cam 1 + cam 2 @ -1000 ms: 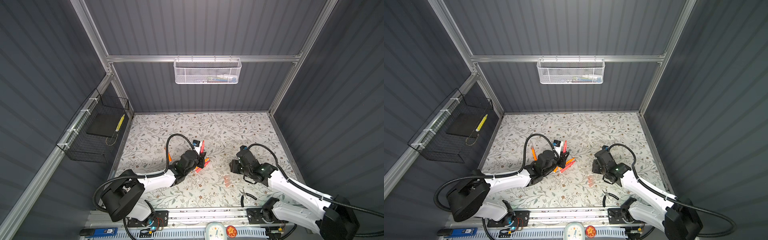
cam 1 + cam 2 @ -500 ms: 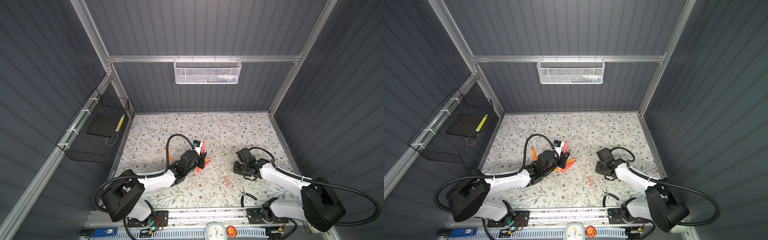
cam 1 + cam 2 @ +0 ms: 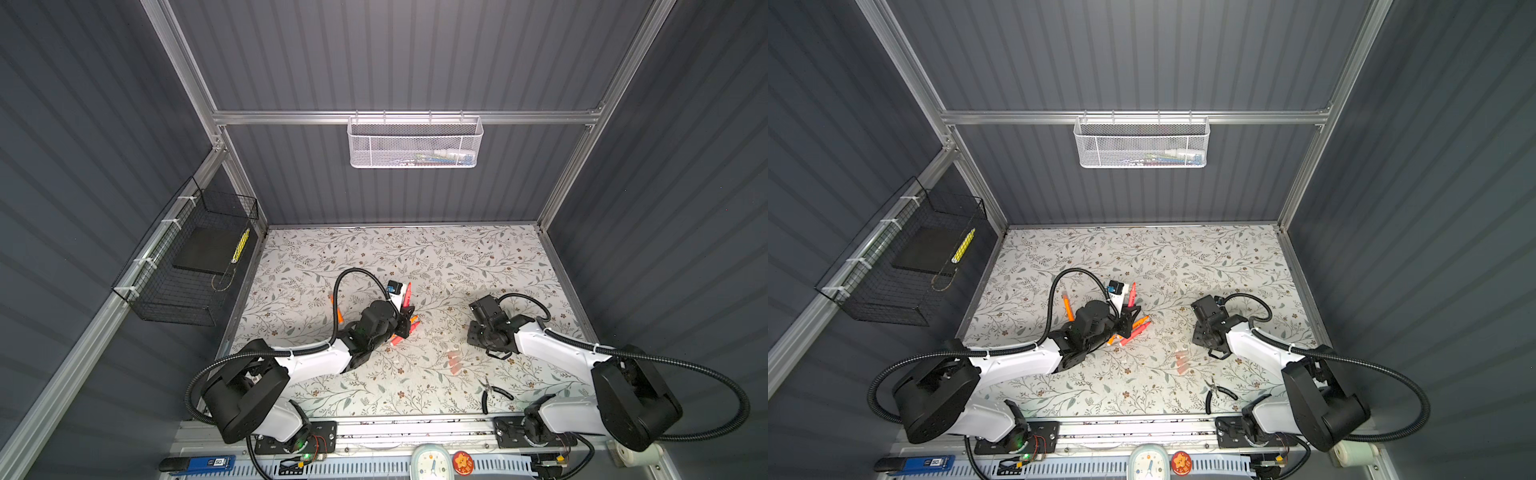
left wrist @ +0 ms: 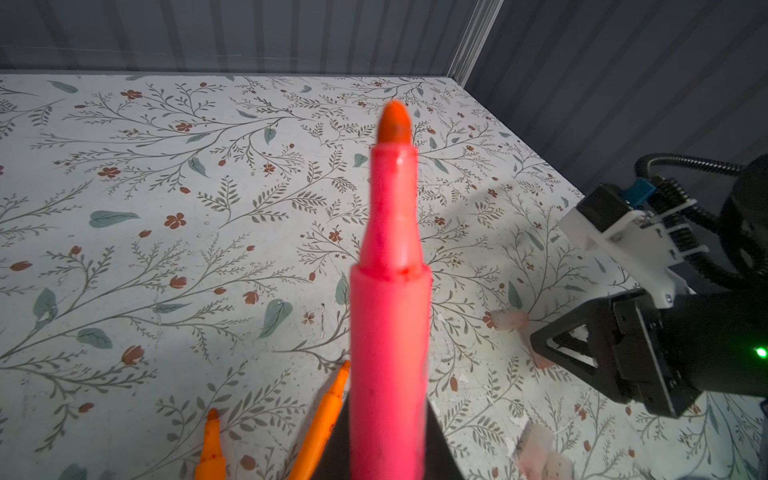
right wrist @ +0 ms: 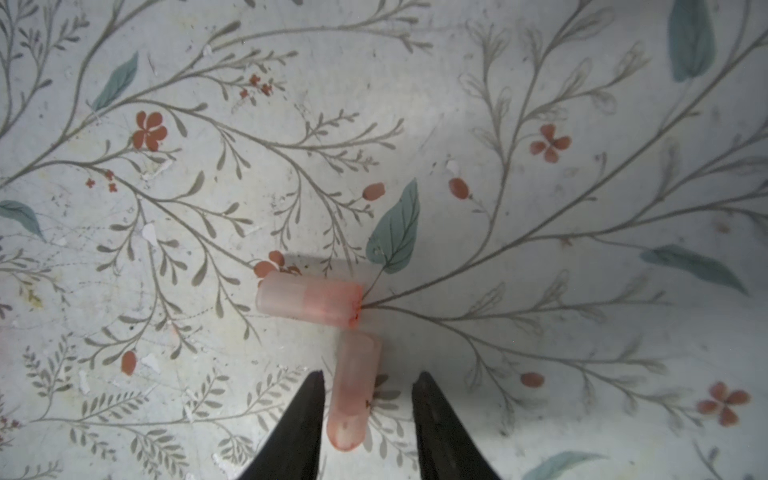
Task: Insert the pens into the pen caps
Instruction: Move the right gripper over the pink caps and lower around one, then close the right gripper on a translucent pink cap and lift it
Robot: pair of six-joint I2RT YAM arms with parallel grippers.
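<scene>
My left gripper (image 3: 405, 316) is shut on a pink-red pen (image 4: 388, 291), whose orange-red tip points up and away; the same pen (image 3: 1132, 293) shows in both top views. More pens (image 3: 1136, 332) lie under that gripper, and an orange one (image 3: 1068, 307) lies to its left. Two orange pens (image 4: 320, 428) show in the left wrist view. My right gripper (image 5: 370, 374) is down at the table and open, its fingers either side of a lying pen cap (image 5: 353, 390) without pinching it. A second cap (image 5: 307, 301) lies crosswise just beyond. Other caps (image 3: 455, 359) lie nearby.
Black-handled pliers (image 3: 492, 390) lie near the front edge, right of middle. A white mesh basket (image 3: 415, 141) hangs on the back wall and a black wire basket (image 3: 187, 266) on the left wall. Grey walls close in the floral table (image 3: 457, 257).
My right arm has folded lower over the caps and its jaws have narrowed a little. The left arm has stayed put with the pen.
</scene>
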